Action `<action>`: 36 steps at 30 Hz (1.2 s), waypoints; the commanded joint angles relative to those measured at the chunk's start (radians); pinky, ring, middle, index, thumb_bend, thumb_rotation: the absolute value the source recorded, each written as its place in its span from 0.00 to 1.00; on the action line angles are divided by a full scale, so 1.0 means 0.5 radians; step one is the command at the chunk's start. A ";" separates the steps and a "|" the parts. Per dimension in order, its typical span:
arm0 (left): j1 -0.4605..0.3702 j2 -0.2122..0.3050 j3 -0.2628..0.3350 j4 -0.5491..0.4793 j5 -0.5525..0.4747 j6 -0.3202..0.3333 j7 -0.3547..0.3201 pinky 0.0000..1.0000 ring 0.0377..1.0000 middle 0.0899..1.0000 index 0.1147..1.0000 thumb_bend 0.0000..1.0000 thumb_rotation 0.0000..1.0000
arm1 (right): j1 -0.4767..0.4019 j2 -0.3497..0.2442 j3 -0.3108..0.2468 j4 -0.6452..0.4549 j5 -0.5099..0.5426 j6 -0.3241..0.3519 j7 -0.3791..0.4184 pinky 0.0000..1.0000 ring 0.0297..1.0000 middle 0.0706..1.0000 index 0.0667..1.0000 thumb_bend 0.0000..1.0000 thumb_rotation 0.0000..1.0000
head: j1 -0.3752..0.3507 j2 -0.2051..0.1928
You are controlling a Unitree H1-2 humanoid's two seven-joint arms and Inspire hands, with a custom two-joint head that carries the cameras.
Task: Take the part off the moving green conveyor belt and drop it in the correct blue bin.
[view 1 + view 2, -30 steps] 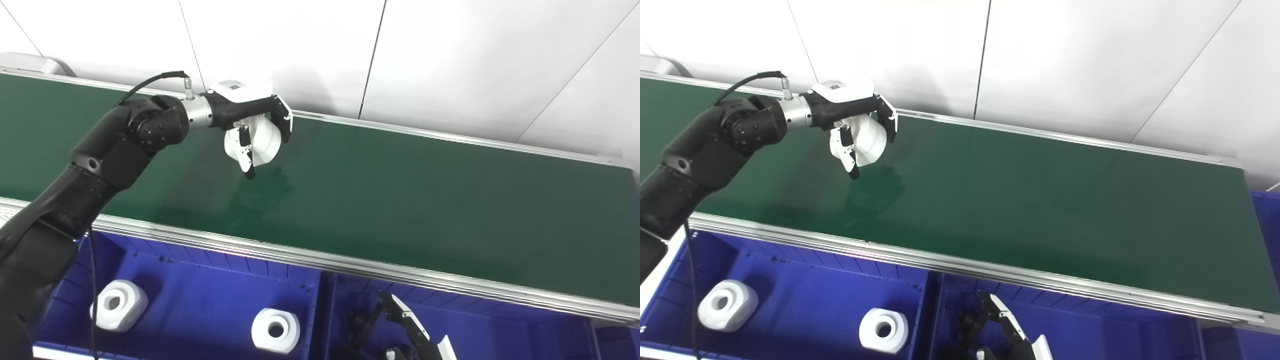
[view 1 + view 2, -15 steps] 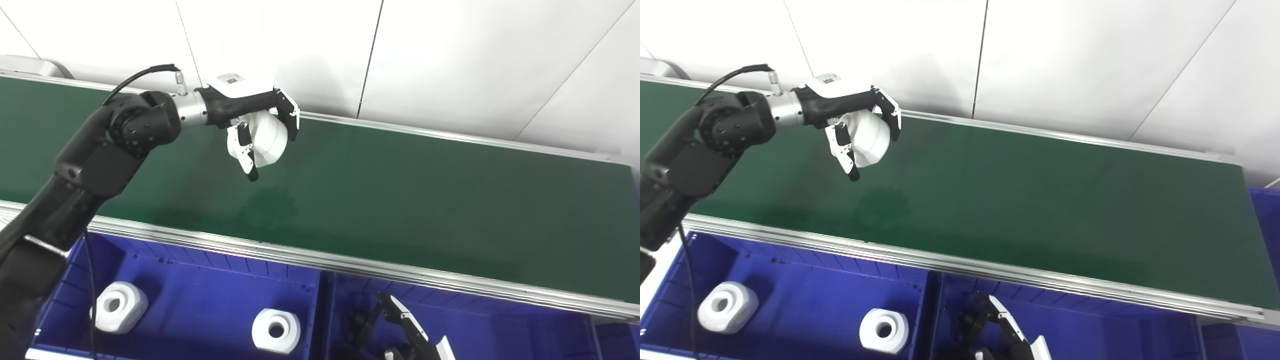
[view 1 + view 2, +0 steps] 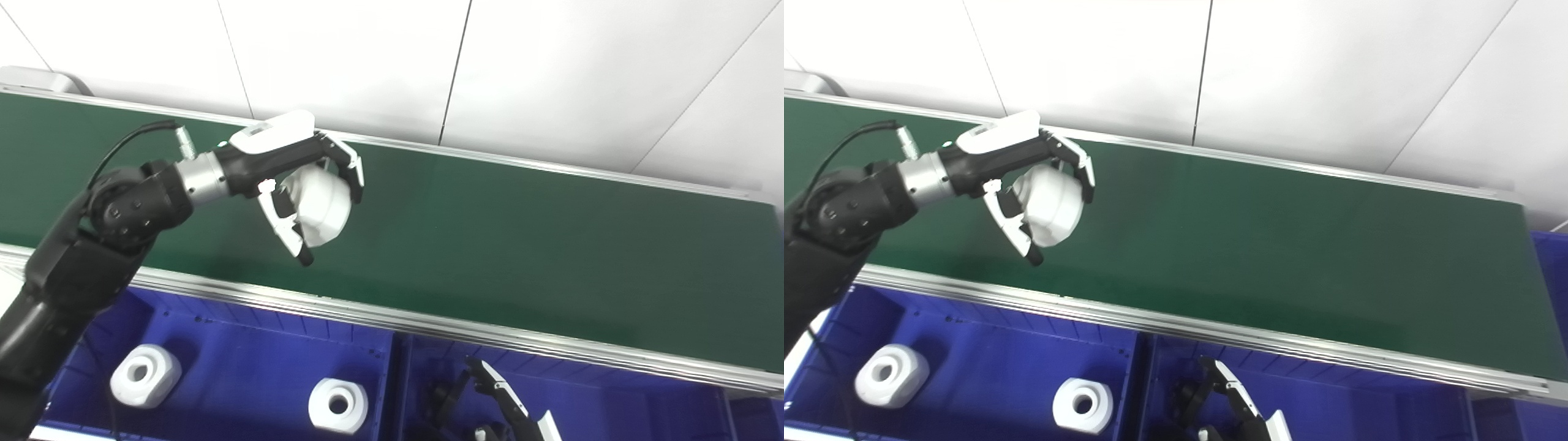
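Left robot hand (image 3: 303,184): arm reaching from the left, raised above the green conveyor belt (image 3: 520,245), fingers curled around the white part (image 3: 320,203). Part: inside that grasp, clear of the belt, near its front rail (image 3: 429,324). Blue bin (image 3: 245,367) below holds two white parts. Right robot hand (image 3: 496,398): low at bottom edge, fingers apart, empty.

Left arm (image 3: 67,269) in matte black shells, silver metal wrist ring (image 3: 196,177), thin black cable (image 3: 122,147) with metal plug at wrist, left hand (image 3: 300,184) black-bodied with white back plate, white-and-black fingers, right hand (image 3: 502,410) black with white panels
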 commanded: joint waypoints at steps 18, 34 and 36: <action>0.434 -0.050 0.191 -0.170 -0.202 0.043 0.152 0.27 0.43 0.45 0.41 0.50 0.00 | 0.034 0.098 -0.271 -0.267 0.096 -0.071 0.329 0.82 0.86 0.88 0.86 0.52 1.00 | -0.022 0.243; 0.515 -0.032 0.258 -0.076 -0.386 -0.018 0.133 0.25 0.43 0.46 0.41 0.50 0.00 | 0.018 0.257 -0.352 -0.441 0.034 0.121 0.503 0.82 0.87 0.88 0.87 0.50 1.00 | -0.200 0.375; 0.550 -0.016 0.268 -0.071 -0.379 -0.026 0.132 0.27 0.43 0.46 0.41 0.50 0.00 | 0.025 0.270 -0.357 -0.446 0.028 0.123 0.511 0.82 0.87 0.88 0.87 0.50 1.00 | -0.189 0.377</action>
